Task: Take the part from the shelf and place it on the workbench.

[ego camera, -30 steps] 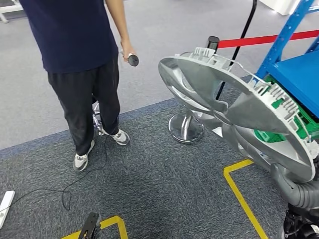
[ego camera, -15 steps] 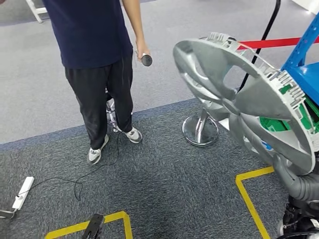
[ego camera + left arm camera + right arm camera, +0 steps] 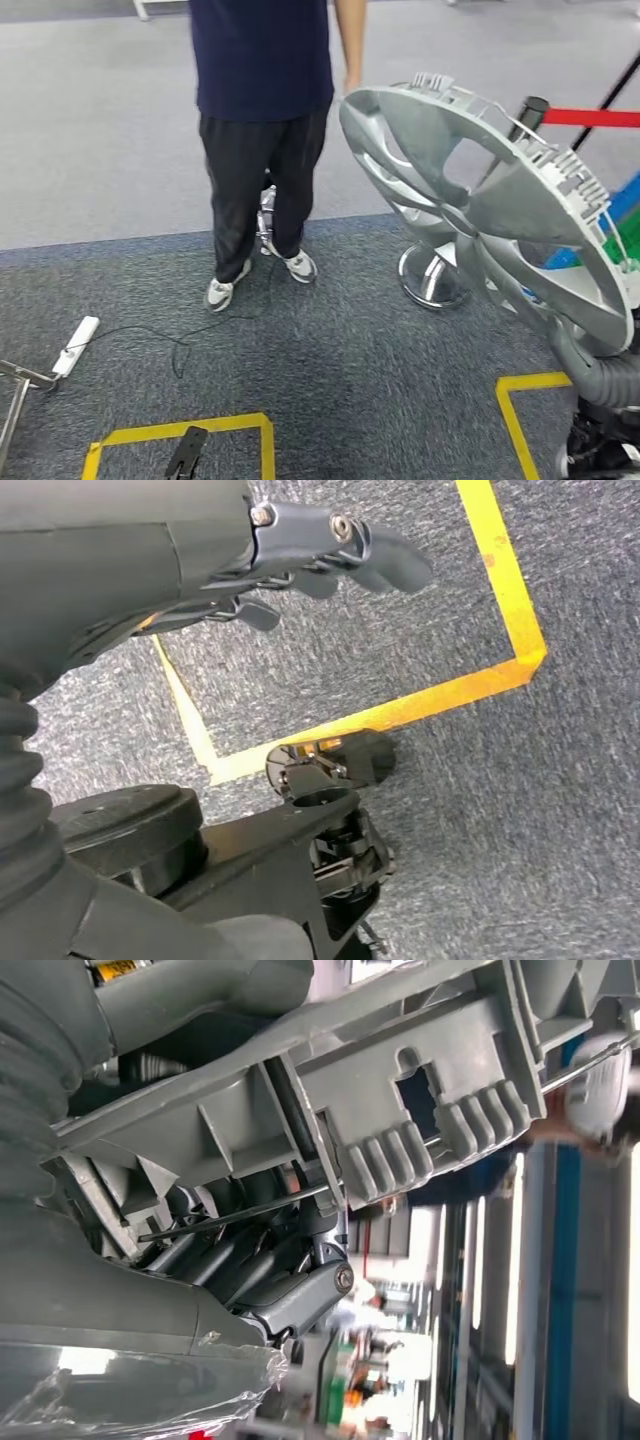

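The part [image 3: 490,205], a large silver wheel cover with curved spokes and clips along its rim, is held up tilted at the right of the head view. My right arm's ribbed cover [image 3: 607,380] rises to its lower edge. In the right wrist view my right hand [image 3: 249,1260] grips the part's ribbed rim [image 3: 392,1120], fingers curled behind it. My left hand [image 3: 317,555] hangs over the carpet, fingers loosely spread, holding nothing.
A person [image 3: 260,120] stands close ahead on the carpet. A chrome post base [image 3: 432,275] and a red barrier belt [image 3: 589,117] lie behind the part. Yellow floor tape [image 3: 181,430] and a white power strip [image 3: 75,345] with cable are at the left.
The whole view has swung: the person and post base have shifted right in the picture and the blue shelf has nearly left it. The part stays held at the right.
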Robot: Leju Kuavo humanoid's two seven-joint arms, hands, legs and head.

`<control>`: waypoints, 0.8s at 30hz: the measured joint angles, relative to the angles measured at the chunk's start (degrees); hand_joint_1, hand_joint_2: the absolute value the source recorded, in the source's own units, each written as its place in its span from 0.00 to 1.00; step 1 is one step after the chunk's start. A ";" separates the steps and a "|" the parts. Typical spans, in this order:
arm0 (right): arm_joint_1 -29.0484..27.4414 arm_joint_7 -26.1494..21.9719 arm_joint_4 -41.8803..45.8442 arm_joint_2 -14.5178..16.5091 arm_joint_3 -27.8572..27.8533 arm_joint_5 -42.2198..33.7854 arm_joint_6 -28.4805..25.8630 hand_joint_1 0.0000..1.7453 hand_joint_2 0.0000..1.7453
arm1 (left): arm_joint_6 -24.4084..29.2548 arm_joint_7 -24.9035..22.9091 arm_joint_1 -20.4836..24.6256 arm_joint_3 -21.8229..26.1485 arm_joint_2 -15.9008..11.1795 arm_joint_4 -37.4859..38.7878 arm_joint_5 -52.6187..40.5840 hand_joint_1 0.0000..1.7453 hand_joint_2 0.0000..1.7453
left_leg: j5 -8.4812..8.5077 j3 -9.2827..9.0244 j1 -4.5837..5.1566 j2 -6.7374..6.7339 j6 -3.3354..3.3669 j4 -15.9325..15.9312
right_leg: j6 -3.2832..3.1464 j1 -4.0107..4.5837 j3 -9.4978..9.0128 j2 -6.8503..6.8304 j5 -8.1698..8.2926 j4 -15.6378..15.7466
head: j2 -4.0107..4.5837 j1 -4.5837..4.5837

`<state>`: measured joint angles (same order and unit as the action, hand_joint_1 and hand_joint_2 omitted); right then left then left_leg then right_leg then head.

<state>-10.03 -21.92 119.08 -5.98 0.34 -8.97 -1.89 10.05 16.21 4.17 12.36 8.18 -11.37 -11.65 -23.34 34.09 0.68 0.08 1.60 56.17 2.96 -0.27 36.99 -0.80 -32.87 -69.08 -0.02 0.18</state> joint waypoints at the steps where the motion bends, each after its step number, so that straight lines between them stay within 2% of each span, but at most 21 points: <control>1: -0.05 -0.01 0.00 -0.01 -0.01 -0.03 -0.01 1.00 1.00 | 0.14 -0.01 0.01 -0.10 0.02 0.00 -0.12 0.00 1.00 | -0.01 0.00 -0.02 0.54 0.07 0.01 | 0.11 -0.02 1.81 0.39 -1.44 -3.70 | 0.00 0.07; 2: -0.10 0.00 0.00 -0.01 -0.01 -0.04 -0.02 1.00 1.00 | 0.25 -0.01 -0.04 -0.16 0.03 0.00 -0.22 0.00 1.00 | -0.02 -0.02 -0.04 1.09 0.08 0.02 | 0.19 -0.03 2.92 0.51 -1.88 -5.80 | 0.00 0.08; 3: -0.15 0.01 0.02 -0.01 0.01 -0.04 -0.01 1.00 1.00 | 0.30 -0.01 -0.10 -0.20 0.04 0.00 -0.28 0.00 1.00 | -0.01 -0.08 -0.09 1.69 0.06 0.03 | 0.24 -0.09 3.00 0.56 -1.16 -5.72 | 0.00 0.07; 4: -0.16 0.01 0.05 -0.01 0.01 -0.05 -0.02 1.00 1.00 | 0.32 -0.01 -0.15 -0.22 0.05 0.00 -0.31 0.00 1.00 | -0.01 -0.17 -0.19 2.30 -0.02 0.06 | 0.30 -0.20 1.94 0.66 0.55 -3.37 | 0.01 0.06; 5: -0.14 0.02 0.09 -0.01 0.01 -0.05 -0.03 1.00 1.00 | 0.32 -0.01 -0.18 -0.23 0.05 0.00 -0.33 0.00 1.00 | -0.03 -0.28 -0.33 2.95 -0.20 0.13 | 0.45 -0.42 0.02 1.13 2.80 0.63 | 0.01 0.07; 6: -0.11 0.02 0.11 -0.01 0.01 -0.06 -0.04 1.00 1.00 | 0.34 -0.01 -0.16 -0.25 0.03 0.00 -0.34 0.00 1.00 | -0.07 -0.29 -0.38 3.57 -0.49 0.29 | 0.68 -0.65 -1.96 2.16 4.45 4.66 | 0.01 0.09; 7: -0.09 0.01 0.17 -0.01 0.01 -0.08 -0.05 1.00 1.00 | 0.37 -0.01 -0.12 -0.26 0.01 0.00 -0.34 0.00 1.00 | -0.08 -0.13 -0.43 4.18 -0.83 0.52 | 0.69 -0.86 -3.61 3.13 5.43 7.80 | 0.01 0.10; 8: -0.08 0.01 0.21 -0.01 0.00 -0.09 -0.07 1.00 1.00 | 0.41 -0.01 -0.12 -0.26 -0.01 0.00 -0.35 0.00 1.00 | 0.00 0.12 -0.47 4.69 -1.23 0.70 | 0.59 -0.96 -4.55 3.93 5.76 9.60 | 0.00 0.11; 9: -0.10 0.02 0.24 -0.01 0.00 -0.09 -0.07 1.00 1.00 | 0.45 -0.01 -0.19 -0.27 -0.03 0.00 -0.35 0.00 1.00 | 0.16 0.42 -0.48 5.14 -1.60 0.79 | 0.30 -0.90 -4.78 4.29 5.51 10.00 | 0.00 0.11; 11: -0.12 0.06 0.29 -0.01 0.00 -0.08 -0.07 1.00 1.00 | 0.48 -0.01 -0.46 -0.27 -0.02 0.01 -0.35 0.00 1.00 | 0.34 0.81 -0.65 5.65 -2.15 0.82 | -0.45 -0.78 -4.75 3.56 5.64 9.98 | 0.00 0.09; 13: -0.06 0.03 0.38 -0.01 -0.02 -0.24 -0.07 1.00 1.00 | 0.54 -0.01 -0.53 -0.29 -0.01 0.01 -0.37 0.00 1.00 | -1.21 1.95 -0.53 4.06 -2.60 3.06 | -1.14 -0.78 -4.81 2.56 5.76 10.06 | 0.01 -0.13; 15: -0.03 -0.06 0.50 -0.01 -0.07 -0.90 -0.03 1.00 1.00 | 0.74 -0.01 -0.35 -0.35 -0.01 0.01 -0.49 0.00 1.00 | -4.69 5.11 -0.41 1.64 -2.93 9.71 | -1.75 -0.60 -4.84 1.35 5.74 10.13 | 0.01 -0.38; 16: -0.03 -0.12 0.54 -0.01 -0.10 -1.33 0.01 1.00 1.00 | 0.85 -0.01 -0.30 -0.41 -0.01 0.01 -0.59 0.00 1.00 | -6.33 6.98 -0.43 1.05 -3.01 13.65 | -1.94 -0.47 -4.83 0.75 5.69 10.13 | 0.00 -0.42; 17: -0.02 -0.16 0.54 -0.01 -0.10 -1.65 0.09 1.00 1.00 | 0.94 -0.01 -0.31 -0.50 -0.01 0.02 -0.68 0.00 1.00 | -7.14 8.28 -0.46 0.82 -3.00 16.41 | -2.06 -0.36 -4.85 0.18 5.64 10.13 | 0.01 -0.42; 18: -0.02 -0.19 0.55 -0.01 -0.10 -1.85 0.17 1.00 1.00 | 1.02 -0.01 -0.35 -0.57 -0.02 0.02 -0.74 0.00 1.00 | -6.97 8.73 -0.45 0.73 -2.92 17.41 | -2.14 -0.27 -4.90 -0.35 5.58 10.13 | 0.01 -0.42; 19: -0.03 -0.20 0.55 -0.01 -0.09 -1.93 0.24 1.00 1.00 | 1.13 0.01 -0.38 -0.63 -0.04 0.02 -0.79 0.00 1.00 | -5.74 8.04 -0.41 0.64 -2.76 16.14 | -2.18 -0.21 -5.00 -0.84 5.53 10.13 | 0.01 -0.42; 21: -0.01 -0.21 0.58 -0.01 -0.08 -1.98 0.33 1.00 1.00 | 1.35 0.09 -0.33 -0.67 -0.10 0.01 -0.79 0.00 1.00 | -2.00 4.31 -0.09 -0.53 -2.20 9.09 | -2.15 -0.08 -5.28 -1.77 5.34 10.13 | 0.01 -0.43; 22: 0.02 -0.22 0.60 -0.01 -0.08 -2.01 0.32 1.00 1.00 | 1.45 0.14 -0.22 -0.68 -0.13 0.00 -0.79 0.00 1.00 | -0.82 2.40 0.15 -1.35 -1.87 5.37 | -1.99 0.07 -5.34 -2.19 5.18 10.03 | 0.00 -0.44; 24: 0.07 -0.25 0.61 -0.01 -0.09 -2.05 0.28 1.00 1.00 | 1.61 0.19 0.03 -0.69 -0.16 0.00 -0.79 0.00 1.00 | -0.33 0.68 0.55 -2.38 -1.39 1.63 | -1.57 0.34 -5.29 -3.01 4.95 9.96 | 0.01 -0.40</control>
<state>-9.96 -22.17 119.69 -5.99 0.26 -11.03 -1.61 11.66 16.40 4.20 11.67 8.02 -11.37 -12.44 -23.67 34.77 1.24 -2.30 0.22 57.80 1.39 0.06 31.70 -3.81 -27.92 -59.12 -0.02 -0.22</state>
